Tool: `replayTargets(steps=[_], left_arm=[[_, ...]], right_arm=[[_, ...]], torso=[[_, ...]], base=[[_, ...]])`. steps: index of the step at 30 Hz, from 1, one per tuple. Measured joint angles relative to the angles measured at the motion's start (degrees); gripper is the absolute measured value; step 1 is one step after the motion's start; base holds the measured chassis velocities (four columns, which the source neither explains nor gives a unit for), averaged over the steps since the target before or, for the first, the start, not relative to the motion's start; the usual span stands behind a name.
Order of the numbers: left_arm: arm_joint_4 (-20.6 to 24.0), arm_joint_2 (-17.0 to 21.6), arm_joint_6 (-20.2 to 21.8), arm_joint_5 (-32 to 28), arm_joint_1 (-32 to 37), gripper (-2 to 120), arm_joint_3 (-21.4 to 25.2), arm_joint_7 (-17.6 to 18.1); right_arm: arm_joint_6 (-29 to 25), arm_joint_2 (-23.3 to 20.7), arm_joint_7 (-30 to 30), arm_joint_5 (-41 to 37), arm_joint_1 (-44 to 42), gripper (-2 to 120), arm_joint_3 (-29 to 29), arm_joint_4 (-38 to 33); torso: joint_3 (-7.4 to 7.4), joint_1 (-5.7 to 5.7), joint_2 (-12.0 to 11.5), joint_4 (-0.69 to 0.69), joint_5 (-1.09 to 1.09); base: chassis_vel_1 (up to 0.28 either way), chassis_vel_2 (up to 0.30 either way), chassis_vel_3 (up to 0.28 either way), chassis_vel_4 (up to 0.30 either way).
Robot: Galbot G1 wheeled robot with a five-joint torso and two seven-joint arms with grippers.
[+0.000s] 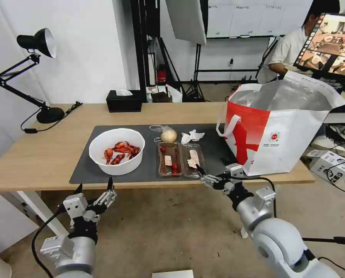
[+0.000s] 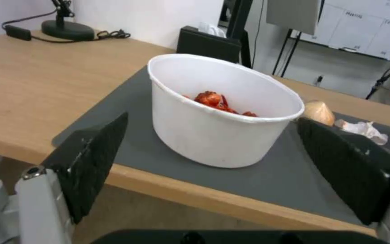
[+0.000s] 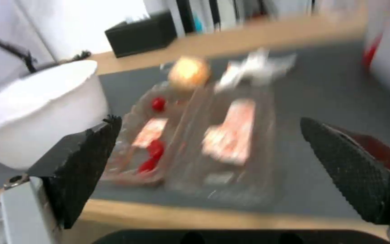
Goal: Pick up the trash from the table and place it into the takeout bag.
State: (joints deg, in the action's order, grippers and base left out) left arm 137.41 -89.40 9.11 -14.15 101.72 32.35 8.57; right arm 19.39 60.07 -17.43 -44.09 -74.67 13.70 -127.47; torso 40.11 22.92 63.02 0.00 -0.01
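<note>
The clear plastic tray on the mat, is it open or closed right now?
Open. The clear hinged tray lies spread flat on the dark mat, both halves side by side facing up, with red scraps and labels showing inside.

The scene is evenly and brightly lit from overhead, and only soft, short shadows are cast under the white round bowl of red crayfish shells (image 1: 117,150). Glare is seen on the silver foil lining of the boxy white takeout bag (image 1: 284,127). The clear hinged plastic tray (image 3: 195,142) is smeared by motion blur in the right wrist view.
</note>
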Motion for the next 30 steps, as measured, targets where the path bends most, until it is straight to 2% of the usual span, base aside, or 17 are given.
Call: replayTargets(steps=[1,2,4,5,8,9,11,20,30], left_arm=[[-0.05,0.00,0.02,-0.05,0.00,100,0.03,0.00],[-0.05,0.00,0.02,-0.05,0.00,100,0.03,0.00],[-0.08,0.08,0.05,-0.23,-0.01,100,0.23,0.00],[-0.08,0.08,0.05,-0.23,-0.01,100,0.23,0.00],[-0.17,0.37,0.07,-0.59,-0.08,100,0.52,0.00],[-0.17,0.37,0.07,-0.59,-0.08,100,0.52,0.00],[-0.23,0.54,0.06,-1.05,-0.10,100,0.61,-0.30],[-0.75,0.96,-0.16,-2.09,-0.25,100,0.65,-0.65],[-1.22,1.33,-0.20,-2.22,-0.26,100,0.68,-0.66]], right_arm=[[0.47,0.79,-3.90,-7.62,0.53,100,-0.51,-0.51],[0.47,0.79,-3.90,-7.62,0.53,100,-0.51,-0.51],[0.71,2.80,-12.82,-23.93,2.38,100,-0.91,-1.74],[0.71,2.80,-12.82,-23.93,2.38,100,-0.91,-1.74],[-1.89,5.60,-21.56,-42.53,5.47,100,-0.43,-2.05],[-1.89,5.60,-21.56,-42.53,5.47,100,-0.43,-2.05],[-4.40,6.85,-23.14,-48.10,6.62,100,-0.18,-1.40],[-10.91,11.41,-24.72,-50.00,7.04,100,-0.82,1.49],[-12.57,15.25,-26.07,-48.25,7.28,100,-1.96,3.26]], torso=[[0.00,0.00,0.00,-0.01,0.00],[0.00,0.00,0.00,-0.01,0.00],[0.00,0.00,0.00,0.00,0.00],[0.00,0.00,0.00,0.00,0.00],[0.00,0.00,0.00,0.00,0.00],[0.00,0.00,0.00,0.00,0.00],[0.00,0.00,0.00,0.00,0.00],[0.00,0.00,0.00,0.00,0.00],[0.00,0.00,0.00,0.00,0.00]], base=[[0.000,0.000,0.000,0.000],[0.000,0.000,0.000,0.000],[0.000,0.000,0.000,0.000],[0.000,0.000,0.000,0.000],[0.000,0.000,0.000,0.000],[0.000,0.000,0.000,0.000],[0.000,0.000,0.000,0.000],[0.000,0.000,0.000,0.000],[0.000,0.000,0.000,0.000]])
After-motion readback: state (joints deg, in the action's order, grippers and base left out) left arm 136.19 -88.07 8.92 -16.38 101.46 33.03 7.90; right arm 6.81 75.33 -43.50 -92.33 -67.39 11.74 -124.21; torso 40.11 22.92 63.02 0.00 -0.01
